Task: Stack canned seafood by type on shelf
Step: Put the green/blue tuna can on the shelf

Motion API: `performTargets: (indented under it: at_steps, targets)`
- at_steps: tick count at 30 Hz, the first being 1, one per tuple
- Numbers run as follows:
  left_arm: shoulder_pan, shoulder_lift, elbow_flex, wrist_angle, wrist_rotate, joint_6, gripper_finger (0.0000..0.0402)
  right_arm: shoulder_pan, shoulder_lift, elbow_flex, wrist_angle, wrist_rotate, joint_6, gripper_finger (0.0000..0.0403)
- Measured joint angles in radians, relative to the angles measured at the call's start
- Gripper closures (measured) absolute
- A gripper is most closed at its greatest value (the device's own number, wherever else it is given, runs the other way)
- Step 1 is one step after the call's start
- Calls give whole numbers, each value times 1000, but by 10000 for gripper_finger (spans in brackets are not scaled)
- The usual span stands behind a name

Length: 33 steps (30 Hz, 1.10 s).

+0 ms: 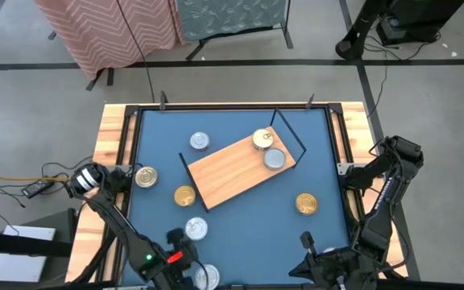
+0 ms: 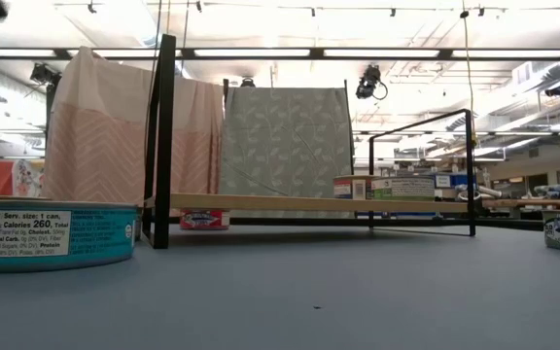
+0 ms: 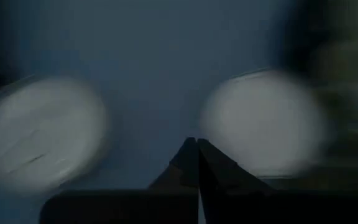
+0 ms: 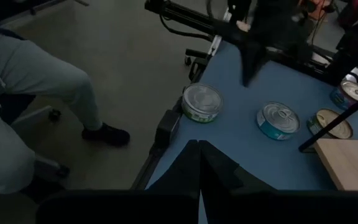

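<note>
Shelf (image 1: pixel 236 171) lies angled mid-table with two tins at its far end, one gold-lidded (image 1: pixel 262 140), one silver (image 1: pixel 275 159). Loose tins sit scattered on the blue table (image 1: pixel 321 153) around it. Left gripper (image 3: pixel 197 144) hangs at the near edge, jaws pressed together and empty, silver tins either side ahead. Right gripper (image 4: pixel 198 144), near-right corner, jaws likewise closed, holding nothing.

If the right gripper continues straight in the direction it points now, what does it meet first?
Probably the green-sided silver can: the shut right gripper points towards it. Depth is unclear.
</note>
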Motion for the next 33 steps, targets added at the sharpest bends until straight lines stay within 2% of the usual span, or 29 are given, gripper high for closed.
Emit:
performTargets:
  at_steps: [3,6,10,13,16,18,21,25,28,31,33]
  targets:
    - [1,-71,0,266,96,284,401,0,0,0,0,1,-4,392]
    - [14,-179,2,358,114,468,401,0,0,0,0,11,0,392]
    - [18,-353,2,170,-42,518,402,6,0,0,15,13,7,392]
    - [0,-466,2,4,-169,457,401,21,0,0,23,15,13,392]
    - [-16,-531,-21,-65,-249,416,401,40,0,0,23,38,26,392]
    - [-18,-568,-90,-34,-256,391,401,49,0,0,23,53,26,392]
    - [-17,-625,-271,134,-202,354,401,55,0,0,21,72,20,392]
    - [-8,-682,-587,505,-87,259,401,53,0,0,22,73,10,392]
    - [-7,-704,-787,748,-51,148,401,45,0,0,22,71,11,392]
    - [-6,-698,-911,872,-63,79,401,42,0,0,22,71,19,392]
    - [2,-685,-945,889,-82,46,401,42,0,0,23,72,21,392]
